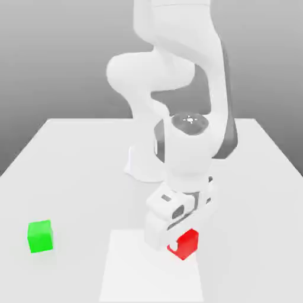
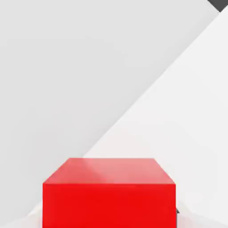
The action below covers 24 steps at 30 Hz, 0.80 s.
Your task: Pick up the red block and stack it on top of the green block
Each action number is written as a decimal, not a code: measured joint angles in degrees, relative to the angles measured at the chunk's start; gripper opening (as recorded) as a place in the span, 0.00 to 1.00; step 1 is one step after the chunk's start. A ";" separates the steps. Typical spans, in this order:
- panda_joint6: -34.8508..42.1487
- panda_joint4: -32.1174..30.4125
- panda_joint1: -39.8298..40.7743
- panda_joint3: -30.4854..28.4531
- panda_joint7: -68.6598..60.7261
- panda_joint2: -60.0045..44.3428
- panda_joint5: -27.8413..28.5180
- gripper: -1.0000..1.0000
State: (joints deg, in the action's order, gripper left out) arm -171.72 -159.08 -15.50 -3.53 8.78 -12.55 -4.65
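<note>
White table (image 1: 71,154); arm bent low, hand (image 1: 177,242) apparently closed on the red block (image 1: 187,244).

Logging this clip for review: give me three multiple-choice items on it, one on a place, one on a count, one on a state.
1. Where is the green block?
A. On the exterior view's left, apart from the arm
B. On top of the red block
C. Under the pincer

2. How many blocks are on the table?
A. One
B. Two
C. Four

3. What is the pincer doing?
A. Open high above the table
B. Shut on the red block
C. Holding the green block

Answers: 1 A, it sits alone at the left. 2 B, one green, one red. 3 B, it is lowered around the red block.
</note>
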 joint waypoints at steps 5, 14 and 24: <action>5.01 -0.62 -0.82 -1.58 2.10 6.00 3.06 0.00; 12.92 -0.67 -1.41 -7.78 1.03 13.47 5.20 0.00; 20.11 7.07 30.04 -22.27 -12.59 12.98 4.97 0.00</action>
State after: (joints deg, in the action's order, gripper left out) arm -151.60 -152.01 14.54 -25.80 -3.81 0.43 0.32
